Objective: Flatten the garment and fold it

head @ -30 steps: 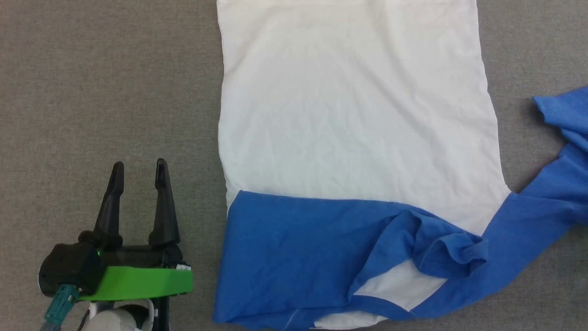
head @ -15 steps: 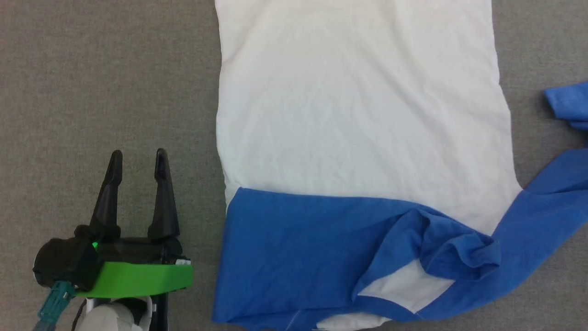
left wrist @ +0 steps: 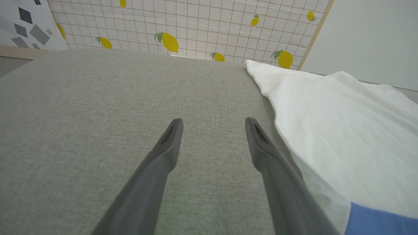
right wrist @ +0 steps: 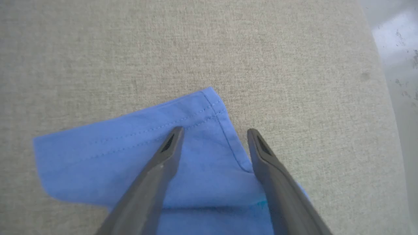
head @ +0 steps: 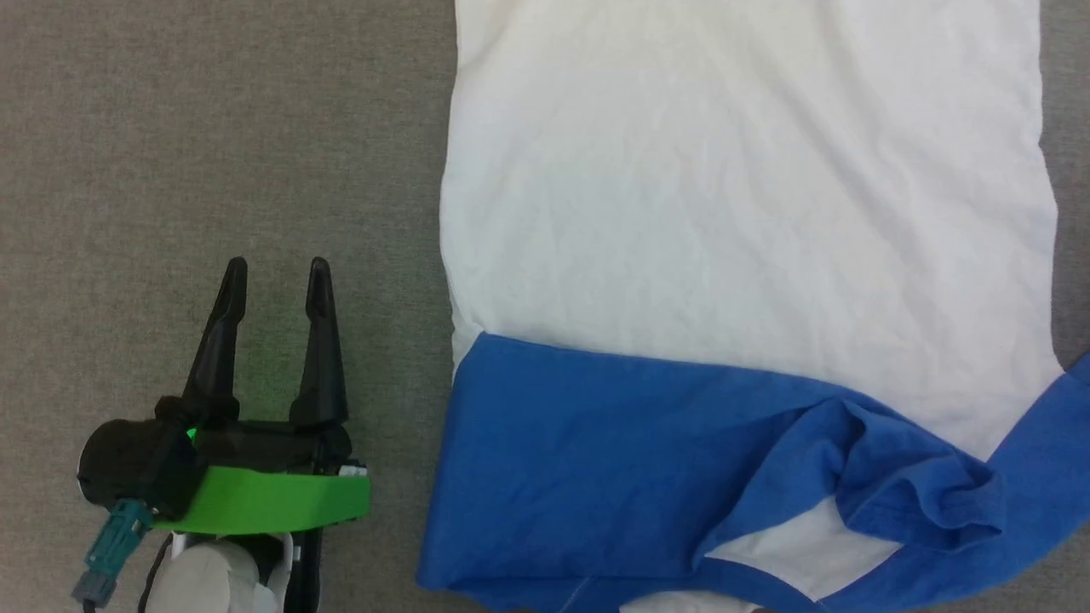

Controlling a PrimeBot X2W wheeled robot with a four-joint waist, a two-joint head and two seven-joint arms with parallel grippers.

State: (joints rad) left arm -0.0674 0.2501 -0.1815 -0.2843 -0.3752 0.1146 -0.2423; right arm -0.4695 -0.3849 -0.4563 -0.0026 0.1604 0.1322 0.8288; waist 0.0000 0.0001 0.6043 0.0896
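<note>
- While poised over sleeve (right wrist: pixel 107 156), spread right fingers (right wrist: pixel 171 143) fully within the last second; nothing gripped now.
- Laid cuff (right wrist: pixel 209 107) flat on desk (right wrist: pixel 98 49), near right edge.
- Kept left fingers (head: pixel 319 358) wide, empty, over bare desk just beside garment (head: pixel 741 213).
- Shows garment's white body flat toward far edge, blue part bunched toward near edge.
- Reads as sleeve not yet straight; judged next: smooth bunched blue, then fold.

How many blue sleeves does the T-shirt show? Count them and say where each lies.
2. The folded sleeve lies across the T-shirt's near end; the outstretched sleeve runs off the head view's right edge, its cuff below the right tool.
</note>
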